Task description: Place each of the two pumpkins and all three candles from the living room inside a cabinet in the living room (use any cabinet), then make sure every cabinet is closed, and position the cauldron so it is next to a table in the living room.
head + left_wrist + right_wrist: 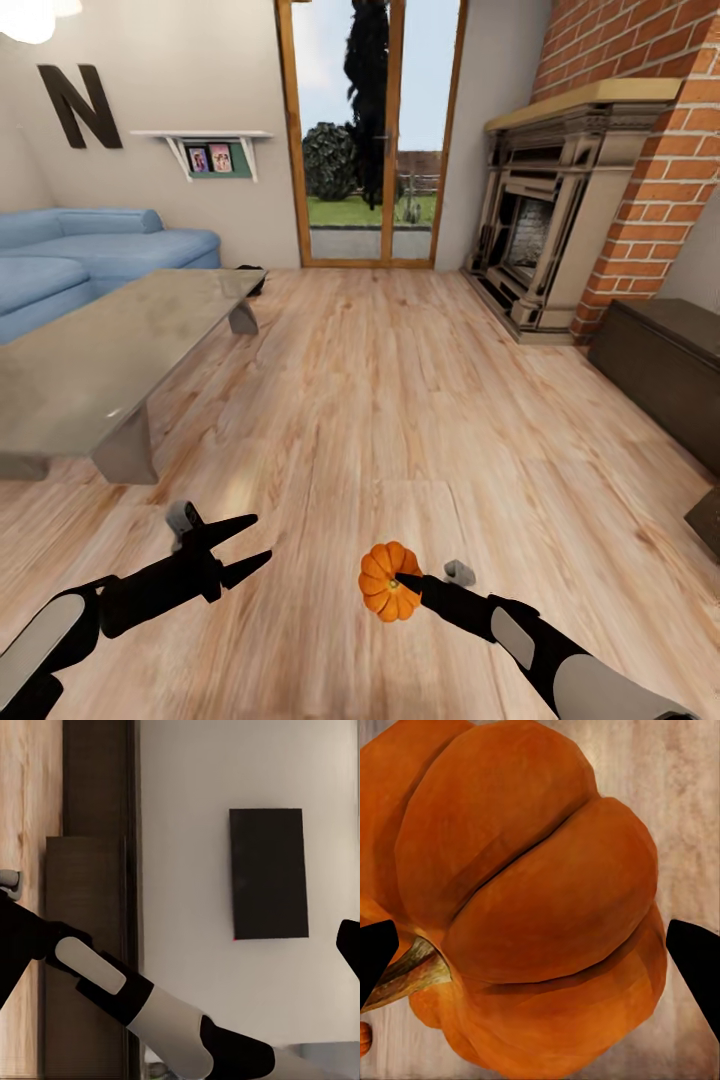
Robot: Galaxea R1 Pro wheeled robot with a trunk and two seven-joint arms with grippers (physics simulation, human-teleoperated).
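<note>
A: Pumpkin [388, 595] status: clamped in right gripper [402, 580], held above the wood floor [400, 400], low centre of head view. Right wrist view confirms: orange ribbed body [532, 900] sits between both fingertips [697, 964], stem [409, 971] beside one tip.

B: Left gripper [252, 545]?

A: Fingers spread, nothing btwn them. Hangs over floor, left of the pumpkin and apart from it. Left wrist cam looks toward the right arm [150, 1012] and a dark panel [268, 874] on a pale wall.

B: Table [90, 370]?

A: Glossy top on grey block legs, left side of head view, in front of blue sofa [100, 255]. A small dark object [252, 270] lies on the floor past its far corner; too small to ID.

B: Cabinet [665, 365]?

A: Low dark-brown unit at right edge, beside brick fireplace [570, 220]. Drawer state can't be read from this angle.

B: Other items?

A: One small grey piece just beside right forearm; it's the robot's own wrist camera mount, not a loose item.
</note>
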